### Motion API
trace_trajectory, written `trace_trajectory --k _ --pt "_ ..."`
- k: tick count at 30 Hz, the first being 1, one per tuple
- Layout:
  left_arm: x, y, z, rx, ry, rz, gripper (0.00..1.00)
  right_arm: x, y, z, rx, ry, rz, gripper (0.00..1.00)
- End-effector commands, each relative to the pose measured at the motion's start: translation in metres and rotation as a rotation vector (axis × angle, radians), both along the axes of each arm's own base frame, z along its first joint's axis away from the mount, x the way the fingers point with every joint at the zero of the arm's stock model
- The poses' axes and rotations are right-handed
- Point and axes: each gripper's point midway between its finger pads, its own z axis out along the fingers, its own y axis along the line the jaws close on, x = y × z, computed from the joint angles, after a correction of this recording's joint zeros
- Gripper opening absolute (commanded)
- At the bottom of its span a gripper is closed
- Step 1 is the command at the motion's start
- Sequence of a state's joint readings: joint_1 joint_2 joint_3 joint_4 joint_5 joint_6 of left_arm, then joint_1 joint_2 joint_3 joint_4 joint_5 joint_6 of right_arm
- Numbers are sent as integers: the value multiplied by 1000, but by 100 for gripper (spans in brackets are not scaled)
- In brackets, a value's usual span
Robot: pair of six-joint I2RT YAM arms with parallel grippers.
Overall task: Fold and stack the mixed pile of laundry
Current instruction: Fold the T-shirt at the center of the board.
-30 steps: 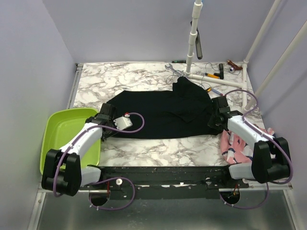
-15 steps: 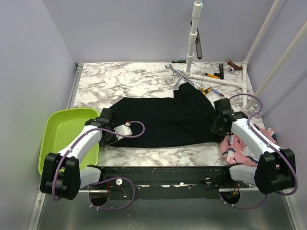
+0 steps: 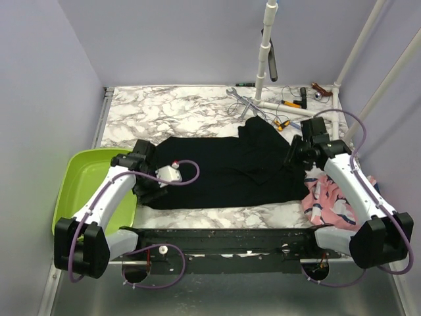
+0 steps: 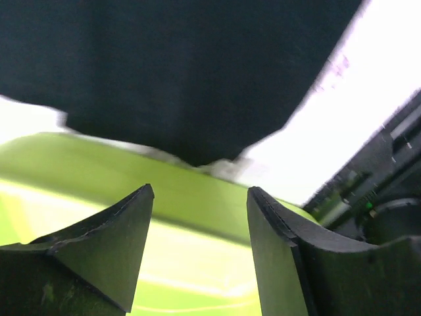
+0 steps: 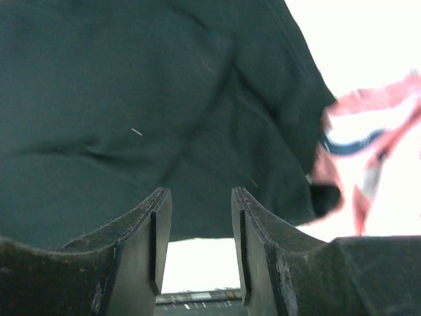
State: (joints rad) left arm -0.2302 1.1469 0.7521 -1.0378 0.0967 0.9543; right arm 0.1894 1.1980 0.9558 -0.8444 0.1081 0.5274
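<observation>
Now your left gripper and right gripper both stand parted and empty at opposite ends of the black garment, spread flat between the green basin and the pink garment.

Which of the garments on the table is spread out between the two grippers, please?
The large black garment, spread wide between the left gripper and right gripper. The pink printed garment lies bunched at the far right instead.

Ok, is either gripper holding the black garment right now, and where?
Neither. The left gripper and the right gripper both stand open, jaws empty; the black garment lies free ahead of them.
</observation>
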Motion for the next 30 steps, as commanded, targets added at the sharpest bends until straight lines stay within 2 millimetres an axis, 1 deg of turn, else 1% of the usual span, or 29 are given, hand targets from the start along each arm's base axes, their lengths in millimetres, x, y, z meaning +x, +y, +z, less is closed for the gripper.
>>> trace_trajectory --k 1,3,4,5,6,7,8,9,12,13,15,16,17,20,21,24,25,27,28,29,30 --pt "69 -30 61 -158 -190 118 63 89 29 62 65 -279 153 48" --pt "105 -35 80 -203 -250 217 65 129 35 75 43 -374 194 50" --pt "123 -35 87 -228 -259 276 65 148 36 73 25 -411 199 50" --pt "140 -34 90 -242 -256 328 65 168 36 75 6 -463 201 50" --pt "158 -32 92 -249 -252 386 65 184 39 68 -3 -488 211 50" --pt "170 -30 87 -248 -227 424 65 199 44 67 1 -522 228 50" --pt "181 -29 87 -252 -216 449 64 212 50 60 11 -534 245 50" --pt "192 -27 82 -247 -204 466 64 223 61 58 34 -560 278 50" --pt "233 -16 74 -205 -260 505 64 258 81 43 62 -617 305 52" --pt "246 -10 70 -184 -270 520 64 267 85 33 64 -617 313 53" --pt "262 -7 60 -177 -236 532 64 283 96 18 51 -606 325 56" --pt "265 -7 54 -171 -207 536 64 288 101 10 48 -590 333 61" --pt "272 -6 48 -165 -188 547 64 292 107 2 49 -575 341 63" --pt "283 -6 32 -157 -156 555 64 298 122 -15 64 -549 363 64" --pt "287 -8 30 -167 -153 552 64 298 126 -20 68 -542 372 64" --pt "286 -27 28 -243 -98 509 65 297 135 -37 69 -510 386 64" --pt "284 -33 25 -255 -79 497 65 297 135 -44 64 -492 382 64" --pt "282 -40 15 -224 -62 479 65 298 130 -58 38 -446 359 64" --pt "281 -42 8 -207 -52 471 65 299 125 -63 8 -432 338 62" --pt "280 -45 3 -194 -41 459 65 299 122 -67 -7 -422 333 58" --pt "282 -44 3 -183 -47 463 64 299 121 -69 -15 -418 334 53"
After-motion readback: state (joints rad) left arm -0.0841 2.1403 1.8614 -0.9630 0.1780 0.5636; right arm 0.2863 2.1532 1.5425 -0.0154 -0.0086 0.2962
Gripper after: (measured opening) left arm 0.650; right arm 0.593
